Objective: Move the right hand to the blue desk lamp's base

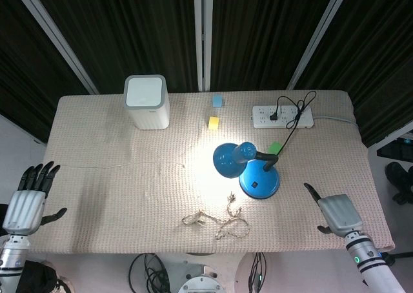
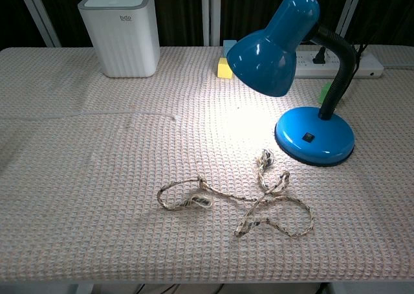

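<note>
The blue desk lamp stands lit right of the table's middle, its round base [image 1: 261, 182] [image 2: 315, 136] flat on the cloth and its shade [image 1: 228, 159] [image 2: 273, 45] tipped left. My right hand [image 1: 337, 213] hovers over the table's front right part, fingers apart, holding nothing, about a hand's width right of the base. It does not show in the chest view. Off the table's front left corner my left hand [image 1: 29, 197] stays open and empty.
A looped rope [image 1: 216, 222] [image 2: 239, 200] lies in front of the lamp. A white box [image 1: 147, 101] stands at the back left; yellow [image 1: 213, 121] and blue [image 1: 217, 101] blocks and a power strip [image 1: 282, 117] with the lamp's cord lie behind.
</note>
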`<state>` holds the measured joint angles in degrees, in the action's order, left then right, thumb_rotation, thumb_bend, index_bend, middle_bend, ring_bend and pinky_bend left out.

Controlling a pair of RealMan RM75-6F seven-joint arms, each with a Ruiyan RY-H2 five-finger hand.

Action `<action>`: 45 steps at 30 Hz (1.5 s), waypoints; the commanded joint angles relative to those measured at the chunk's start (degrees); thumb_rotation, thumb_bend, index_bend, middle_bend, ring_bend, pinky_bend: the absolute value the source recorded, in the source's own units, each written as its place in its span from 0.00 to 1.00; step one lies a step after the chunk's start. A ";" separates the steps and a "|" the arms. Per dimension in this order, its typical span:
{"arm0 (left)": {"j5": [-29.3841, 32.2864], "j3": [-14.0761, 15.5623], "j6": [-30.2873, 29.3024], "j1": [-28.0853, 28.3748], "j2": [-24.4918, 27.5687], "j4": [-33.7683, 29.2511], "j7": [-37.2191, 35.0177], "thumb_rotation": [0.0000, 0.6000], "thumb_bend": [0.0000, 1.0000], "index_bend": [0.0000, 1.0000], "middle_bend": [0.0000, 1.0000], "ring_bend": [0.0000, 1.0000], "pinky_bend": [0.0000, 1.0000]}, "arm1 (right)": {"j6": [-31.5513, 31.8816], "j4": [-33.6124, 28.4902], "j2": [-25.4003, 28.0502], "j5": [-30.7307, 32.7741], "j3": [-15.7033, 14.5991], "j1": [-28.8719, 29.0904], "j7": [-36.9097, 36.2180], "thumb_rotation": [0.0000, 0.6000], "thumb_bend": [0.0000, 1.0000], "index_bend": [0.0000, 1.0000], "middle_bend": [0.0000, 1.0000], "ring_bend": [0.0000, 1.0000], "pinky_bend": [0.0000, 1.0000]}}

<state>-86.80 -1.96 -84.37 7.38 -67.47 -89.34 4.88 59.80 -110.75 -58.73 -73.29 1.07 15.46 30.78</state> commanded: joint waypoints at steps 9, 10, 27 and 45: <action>0.77 -0.18 -0.28 -0.53 0.66 0.17 -1.24 1.00 0.12 0.05 0.00 0.00 0.00 | -8.58 0.56 -8.67 13.88 2.29 11.63 8.88 1.00 0.00 0.00 0.79 0.84 0.77; 0.82 -0.21 -0.32 -0.57 0.68 0.23 -1.37 1.00 0.12 0.05 0.00 0.00 0.00 | -8.74 0.70 -9.09 14.89 2.26 12.24 9.31 1.00 0.00 0.00 0.79 0.84 0.77; 2.72 -0.54 0.81 -0.77 0.19 1.74 -1.59 1.00 0.12 0.05 0.00 0.00 0.00 | -8.27 1.48 -13.34 26.78 -0.08 20.63 12.71 1.00 0.00 0.00 0.78 0.84 0.77; 2.93 -0.59 1.01 -0.92 0.06 2.22 -2.17 1.00 0.12 0.05 0.00 0.00 0.00 | -7.33 2.40 -14.53 28.51 -2.77 24.63 11.29 1.00 0.00 0.00 0.78 0.84 0.77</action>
<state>-83.87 -2.55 -83.36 6.47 -67.41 -87.13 2.72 52.42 -108.43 -73.18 -44.90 -1.59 39.97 42.06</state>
